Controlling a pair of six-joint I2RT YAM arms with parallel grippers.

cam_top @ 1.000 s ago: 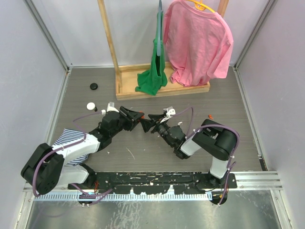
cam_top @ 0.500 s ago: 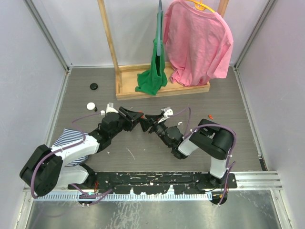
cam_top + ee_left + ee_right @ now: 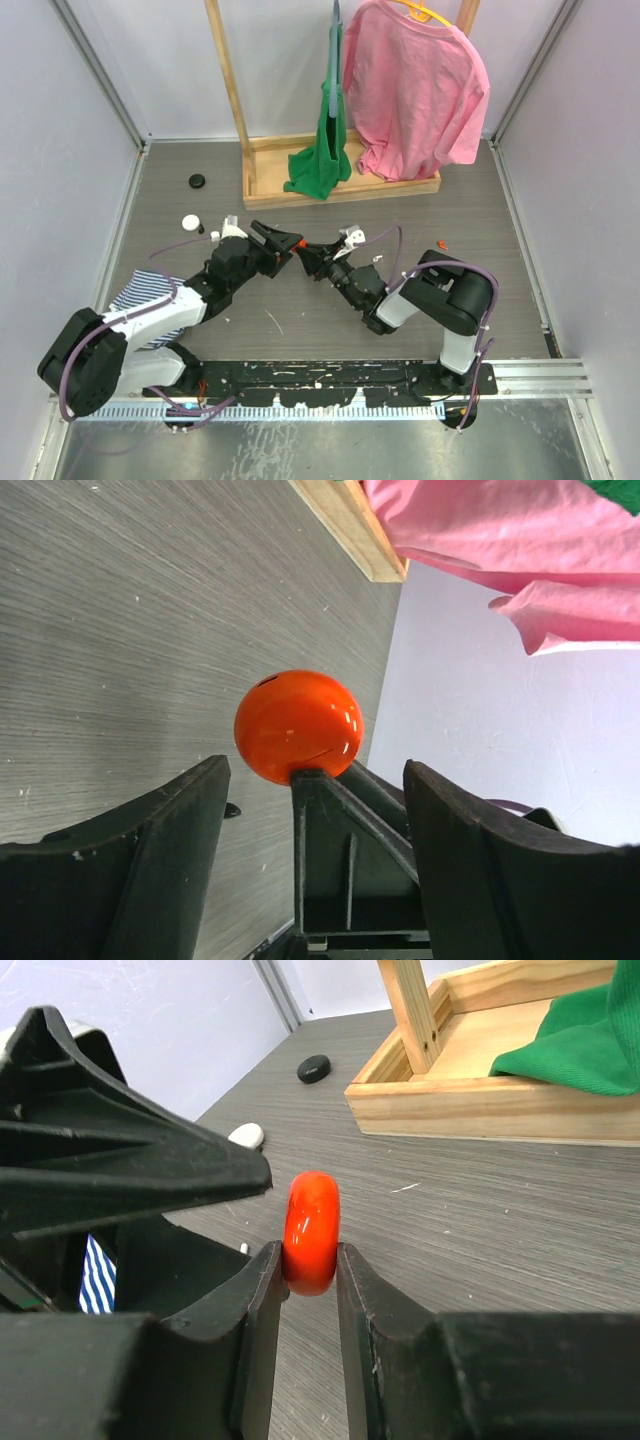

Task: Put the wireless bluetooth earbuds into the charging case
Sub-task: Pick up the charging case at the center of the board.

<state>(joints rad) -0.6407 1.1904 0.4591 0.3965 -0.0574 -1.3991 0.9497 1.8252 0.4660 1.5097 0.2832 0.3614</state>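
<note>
The orange charging case [image 3: 312,1230] is a glossy rounded shell with its lid closed, held above the table. My right gripper [image 3: 310,1260] is shut on it, one finger pressed to each flat side. In the top view the case [image 3: 297,250] sits mid-table where the two grippers meet. My left gripper [image 3: 315,780] is open, its fingers spread either side of a right finger [image 3: 350,860] and clear of the case [image 3: 298,726]. A white rounded piece [image 3: 190,222] and a black one [image 3: 197,181] lie at the far left; I cannot tell whether they are the earbuds.
A wooden clothes rack base [image 3: 340,185] stands at the back with a green cloth [image 3: 322,165] and a pink shirt [image 3: 415,90] hanging over it. A striped cloth [image 3: 150,295] lies under the left arm. Grey walls close in both sides.
The right gripper has closed onto the orange case. The left gripper has opened and let go of it. Both arms have stayed close together mid-table.
</note>
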